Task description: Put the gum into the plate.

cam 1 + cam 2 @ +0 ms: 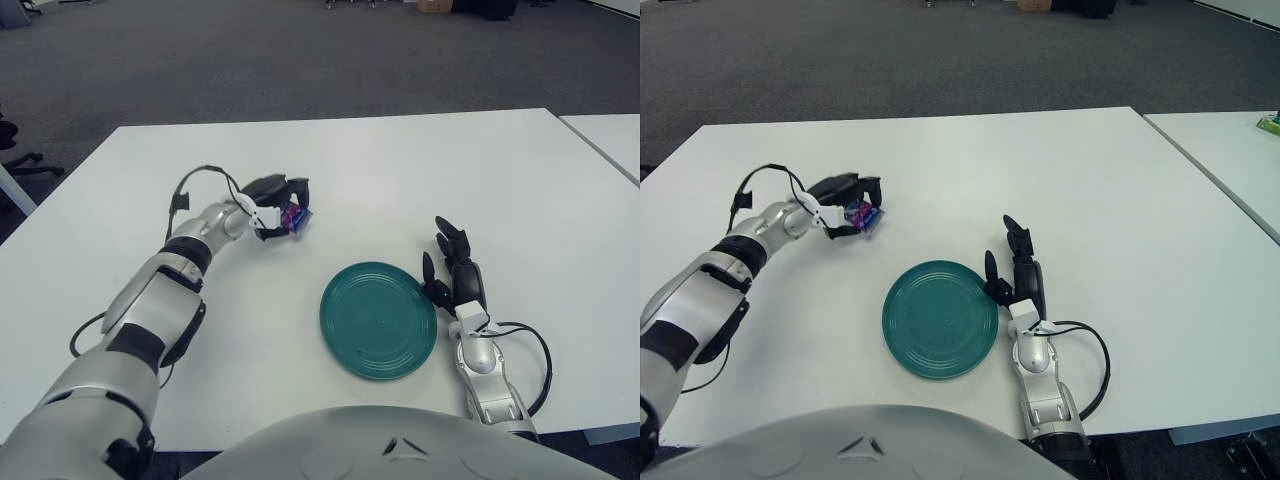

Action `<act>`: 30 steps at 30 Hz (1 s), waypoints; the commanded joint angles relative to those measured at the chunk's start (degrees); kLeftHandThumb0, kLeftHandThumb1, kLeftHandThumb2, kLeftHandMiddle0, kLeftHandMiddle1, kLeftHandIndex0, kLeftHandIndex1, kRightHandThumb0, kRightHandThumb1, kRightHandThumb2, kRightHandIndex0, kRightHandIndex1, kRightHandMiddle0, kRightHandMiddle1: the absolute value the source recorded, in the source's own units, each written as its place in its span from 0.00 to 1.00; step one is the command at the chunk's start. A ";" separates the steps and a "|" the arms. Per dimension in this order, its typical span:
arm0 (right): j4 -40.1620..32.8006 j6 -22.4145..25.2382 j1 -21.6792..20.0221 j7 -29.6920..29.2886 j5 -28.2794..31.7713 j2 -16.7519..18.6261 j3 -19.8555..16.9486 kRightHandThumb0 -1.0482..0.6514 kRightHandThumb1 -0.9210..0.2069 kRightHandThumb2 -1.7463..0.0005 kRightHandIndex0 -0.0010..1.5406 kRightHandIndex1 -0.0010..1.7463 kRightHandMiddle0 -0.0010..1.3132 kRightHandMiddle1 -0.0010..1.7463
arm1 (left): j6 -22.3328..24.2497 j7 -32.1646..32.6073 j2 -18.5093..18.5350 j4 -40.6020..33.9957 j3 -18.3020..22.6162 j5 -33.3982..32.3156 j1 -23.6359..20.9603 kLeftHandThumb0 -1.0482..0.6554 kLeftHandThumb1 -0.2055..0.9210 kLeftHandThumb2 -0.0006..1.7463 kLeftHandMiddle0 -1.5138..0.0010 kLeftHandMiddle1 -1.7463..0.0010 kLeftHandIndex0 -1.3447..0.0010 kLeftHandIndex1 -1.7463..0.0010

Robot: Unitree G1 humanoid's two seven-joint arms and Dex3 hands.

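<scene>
a small purple and blue gum packet (294, 217) is pinched between the black fingers of the left hand (278, 204), just above the white table (400, 170); most of the packet is hidden by those fingers, so its shape is hard to make out. the round dark green plate (378, 319) is seen well right of that hand and nearer the robot. the right hand (455, 270) is shown just right of the plate, fingers spread, nothing held.
</scene>
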 commanded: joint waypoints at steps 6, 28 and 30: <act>4.39 3.43 4.47 -0.26 -0.64 0.00 -0.27 0.17 0.00 0.53 0.14 0.00 0.00 0.29 | -4.65 -0.09 2.57 -14.74 4.80 -4.16 3.40 0.62 0.31 0.84 0.51 0.09 0.58 0.00; 0.40 5.20 6.46 1.71 1.67 0.82 -0.86 0.18 0.00 0.54 0.16 0.00 0.00 0.23 | 4.13 -22.43 -0.83 -57.98 0.84 -14.19 21.79 0.62 0.31 0.83 0.50 0.10 0.58 0.00; 0.25 5.21 6.43 1.80 1.89 1.00 -0.92 0.18 0.00 0.53 0.16 0.00 0.00 0.23 | 5.25 -25.20 -0.67 -59.45 0.11 -15.96 22.81 0.62 0.32 0.82 0.50 0.11 0.57 0.00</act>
